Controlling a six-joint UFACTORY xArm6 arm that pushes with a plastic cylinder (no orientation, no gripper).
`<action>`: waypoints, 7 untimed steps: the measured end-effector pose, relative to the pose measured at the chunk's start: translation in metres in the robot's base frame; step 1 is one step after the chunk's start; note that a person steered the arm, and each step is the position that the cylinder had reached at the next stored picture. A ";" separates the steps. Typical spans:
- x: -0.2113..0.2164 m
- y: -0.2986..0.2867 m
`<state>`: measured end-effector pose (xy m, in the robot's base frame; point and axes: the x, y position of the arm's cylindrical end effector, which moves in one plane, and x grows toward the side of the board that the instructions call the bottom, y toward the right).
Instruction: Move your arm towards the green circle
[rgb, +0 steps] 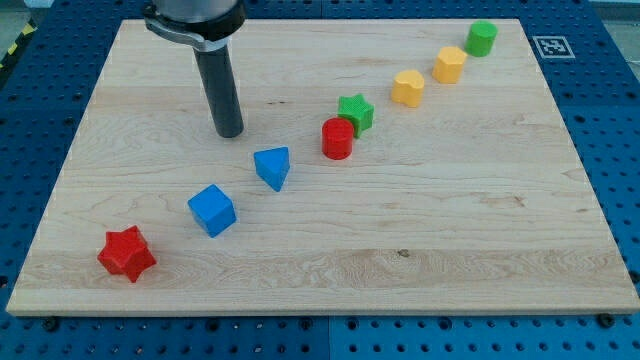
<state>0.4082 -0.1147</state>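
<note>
Wooden board (480, 240) lying on blue pegboard table (610, 130), fiducial marker (553, 46) at the view's top right just off the board's corner. My tip (230, 133) at the end of a straight dark rod (219, 85), planted on bare wood in the upper left part of the board, touching no block; no jaws on this tool, plain rod only, so nothing spread, pressed together or pinching. Green circle (481, 38) at the far top right of the board, near the edge, well apart from my tip, with most of the block line between them. Blocks strung in a diagonal from bottom left to top right: red star (127, 253) lowest and leftmost, then blue cube (212, 210), then blue triangle-like block (272, 167), nearest to my tip, sitting just below and to the view's right of it. Further along, red cylinder (338, 139) touching or almost touching green star (356, 112) at its upper right; hard to tell if any gap there. Next up, yellow block (407, 88), roughly heart or pentagon shaped, exact shape unclear, then second yellow block (449, 64), similar rounded polygon, just below and left of the green circle. Both yellow blocks apart from each other, apart from the green circle too. Rod mount (193, 20) cut off by the view's top.
</note>
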 end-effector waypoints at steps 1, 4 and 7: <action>0.000 -0.002; -0.120 0.032; -0.214 0.116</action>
<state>0.1938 0.0012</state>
